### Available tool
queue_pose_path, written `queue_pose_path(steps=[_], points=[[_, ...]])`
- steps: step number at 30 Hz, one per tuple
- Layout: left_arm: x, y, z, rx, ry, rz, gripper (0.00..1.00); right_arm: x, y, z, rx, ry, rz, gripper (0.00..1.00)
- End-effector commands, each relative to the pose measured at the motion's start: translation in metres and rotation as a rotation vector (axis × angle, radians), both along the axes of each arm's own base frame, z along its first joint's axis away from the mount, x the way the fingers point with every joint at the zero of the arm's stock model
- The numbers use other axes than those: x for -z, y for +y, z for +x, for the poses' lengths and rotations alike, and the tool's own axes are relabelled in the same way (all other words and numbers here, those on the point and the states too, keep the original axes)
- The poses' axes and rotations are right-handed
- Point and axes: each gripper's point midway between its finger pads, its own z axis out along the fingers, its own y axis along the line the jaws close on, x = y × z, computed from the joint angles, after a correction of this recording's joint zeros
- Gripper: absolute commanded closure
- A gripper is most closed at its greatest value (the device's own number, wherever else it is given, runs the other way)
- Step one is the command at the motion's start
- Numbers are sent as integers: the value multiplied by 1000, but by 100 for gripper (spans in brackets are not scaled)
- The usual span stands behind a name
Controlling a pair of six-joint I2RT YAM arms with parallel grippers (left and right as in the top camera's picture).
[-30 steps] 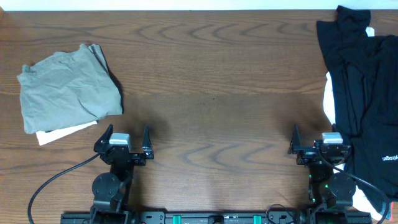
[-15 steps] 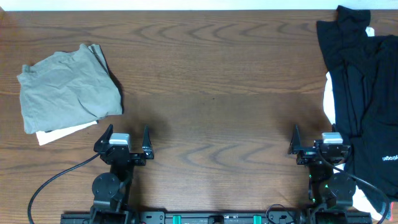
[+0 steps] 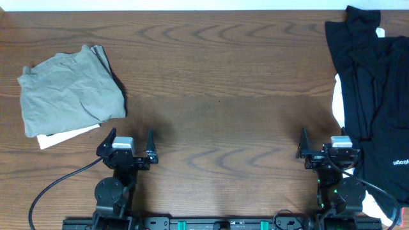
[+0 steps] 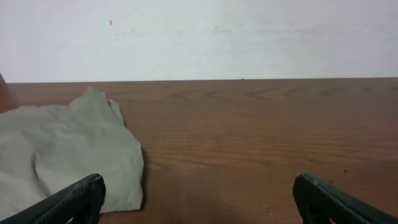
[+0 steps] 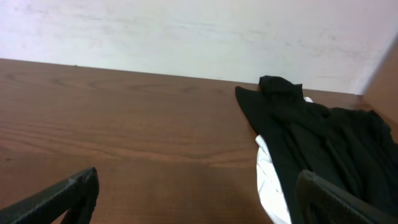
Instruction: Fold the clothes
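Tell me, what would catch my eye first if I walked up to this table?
On the left of the wooden table, a rumpled bundle of khaki-grey shorts lies on a strip of white cloth. A heap of black garments spreads along the right edge. At the near edge, the left gripper and right gripper are open, holding nothing.
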Motion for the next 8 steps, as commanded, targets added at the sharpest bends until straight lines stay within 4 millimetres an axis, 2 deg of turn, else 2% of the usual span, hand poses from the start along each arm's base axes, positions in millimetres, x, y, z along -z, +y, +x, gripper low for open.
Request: queue_pose_path(steps=[1, 8], points=[[18, 4, 0, -20, 45, 30, 2, 1, 0, 0, -1, -1, -12, 1], [18, 4, 0, -20, 45, 30, 2, 1, -1, 0, -1, -1, -12, 1]])
